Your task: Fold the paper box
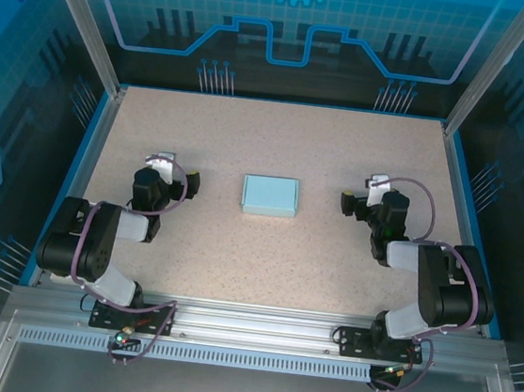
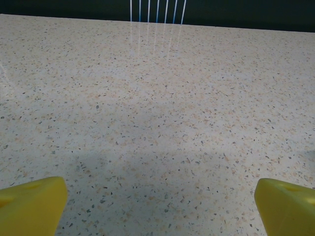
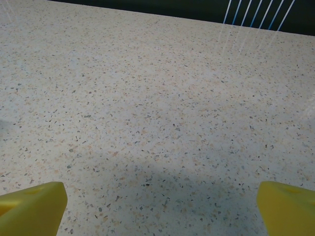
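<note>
The paper box [image 1: 271,195], a small flat pale aqua rectangle, lies in the middle of the speckled table [image 1: 278,141]. My left gripper [image 1: 161,164] hangs well to its left and my right gripper [image 1: 377,186] well to its right; neither touches it. In the left wrist view the left gripper [image 2: 161,209] stands open, its yellow fingertips [image 2: 32,204] far apart over bare tabletop. In the right wrist view the right gripper [image 3: 161,209] is likewise open, yellow fingertips [image 3: 32,206] wide with nothing between them.
Blue-edged walls [image 1: 97,130] bound the table left, right and back. Thin vertical rods [image 2: 156,11] stand beyond the far edge. The aluminium rail [image 1: 256,333] with the arm bases runs along the near edge.
</note>
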`<state>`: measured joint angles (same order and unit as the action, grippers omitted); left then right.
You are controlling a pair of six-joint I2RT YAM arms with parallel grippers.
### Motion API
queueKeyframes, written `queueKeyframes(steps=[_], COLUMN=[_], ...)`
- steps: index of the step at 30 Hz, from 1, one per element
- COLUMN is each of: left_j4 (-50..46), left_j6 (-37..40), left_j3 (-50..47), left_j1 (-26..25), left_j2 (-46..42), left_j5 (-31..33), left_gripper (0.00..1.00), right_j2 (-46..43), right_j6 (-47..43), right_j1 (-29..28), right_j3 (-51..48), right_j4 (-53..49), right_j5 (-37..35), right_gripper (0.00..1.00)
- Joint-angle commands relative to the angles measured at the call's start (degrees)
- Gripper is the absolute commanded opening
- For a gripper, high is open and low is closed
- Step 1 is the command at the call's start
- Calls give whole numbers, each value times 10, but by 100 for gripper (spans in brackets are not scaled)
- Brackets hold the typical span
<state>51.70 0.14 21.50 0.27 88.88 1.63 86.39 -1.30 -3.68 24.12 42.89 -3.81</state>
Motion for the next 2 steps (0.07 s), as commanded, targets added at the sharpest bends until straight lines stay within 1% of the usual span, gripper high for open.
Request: queueKeyframes(steps=[1, 2], left_j4=[4, 3], left_j6=[-1, -1], left_j3=[7, 6], left_j1=[3, 4], left_j2=[-2, -1], left_j5=[-8, -8], left_gripper=[99, 99], right_j2=[-2, -2], right_j6=[7, 7], right_j1=[1, 1], right_j3=[6, 7], right_j4=[2, 2], right_j5=[4, 4], right_gripper=[100, 100])
